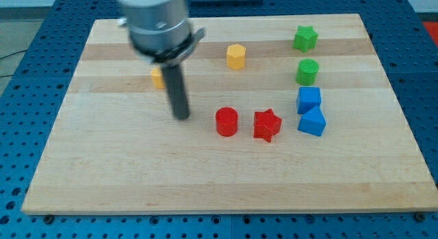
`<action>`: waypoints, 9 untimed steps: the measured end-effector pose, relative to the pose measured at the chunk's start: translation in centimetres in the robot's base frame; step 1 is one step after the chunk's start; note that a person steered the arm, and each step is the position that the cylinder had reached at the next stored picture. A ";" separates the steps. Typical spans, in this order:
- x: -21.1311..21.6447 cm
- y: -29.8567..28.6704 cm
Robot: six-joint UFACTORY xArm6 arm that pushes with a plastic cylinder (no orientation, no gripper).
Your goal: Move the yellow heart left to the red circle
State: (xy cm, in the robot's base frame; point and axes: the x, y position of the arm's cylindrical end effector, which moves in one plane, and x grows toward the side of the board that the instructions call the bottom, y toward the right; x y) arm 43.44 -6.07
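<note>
We see our rod coming down from the view's top left, and my tip (181, 117) rests on the desk (102, 170) to the view's left of the red circle (226, 121), apart from it. We carry no end effector that opens or presses together, only this straight dark rod, and it touches no block. The yellow heart (158, 77) sits behind the rod, toward the view's top from my tip, mostly hidden, so we cannot make out its shape. Just beside the red circle on the view's right lies the red star (267, 125). A yellow hexagon (236, 56) stands nearer the view's top, well apart from the heart. On the view's right we see a green star (305, 38), a green round block (307, 72) below it, and two blue blocks, one (308, 99) touching the other (312, 122).
</note>
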 end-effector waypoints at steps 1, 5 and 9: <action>-7.0 1.5; -6.9 -14.9; 2.4 -1.4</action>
State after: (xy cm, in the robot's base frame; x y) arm 45.81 -7.43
